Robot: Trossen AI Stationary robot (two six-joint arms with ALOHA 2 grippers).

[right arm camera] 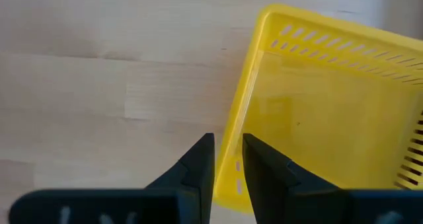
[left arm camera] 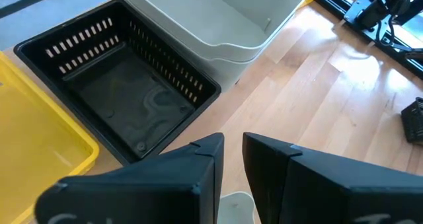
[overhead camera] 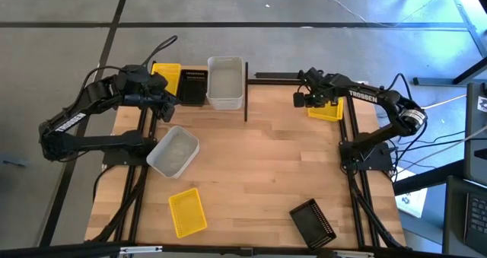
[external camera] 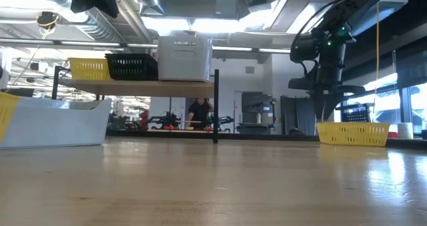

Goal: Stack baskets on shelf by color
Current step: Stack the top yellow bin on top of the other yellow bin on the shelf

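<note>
We see a big butcher-block worktop (overhead camera: 259, 159), pale wood strips w/ a smooth satin finish, set on a grey floor (overhead camera: 68, 68) marked by dark seams. In the low view the room behind is an open workshop w/ ceiling ducts, bright windows, and a person (external camera: 199, 113) far back under the shelf.

The shelf (external camera: 133, 87) is a light wood board on thin black rails at the worktop's far edge, left half, w/ a black upright divider (overhead camera: 246, 90) at its right end. On it, left to right: a yellow basket (overhead camera: 167, 77), a black perforated basket (overhead camera: 194, 85) w/ slotted walls, and a translucent white-grey basket (overhead camera: 226, 81), smooth-walled w/ rounded corners; in the left wrist view it looks like two nested.

On the worktop itself: a 2nd white-grey basket (overhead camera: 173, 151) lies tilted near the left side; a yellow slotted basket (overhead camera: 326, 109) sits at the far right; another yellow one (overhead camera: 187, 211) is near the front, left of centre; a black one (overhead camera: 313, 221) is front right.

The left gripper (overhead camera: 169, 98) hangs above the shelf's front edge by the black basket, jaws narrow w/ a small gap, holding nothing we can see. The right gripper (overhead camera: 303, 98) hovers over the left wall of the far-right yellow basket, jaws also narrow, astride the rim in the wrist view; contact we can't tell.
</note>
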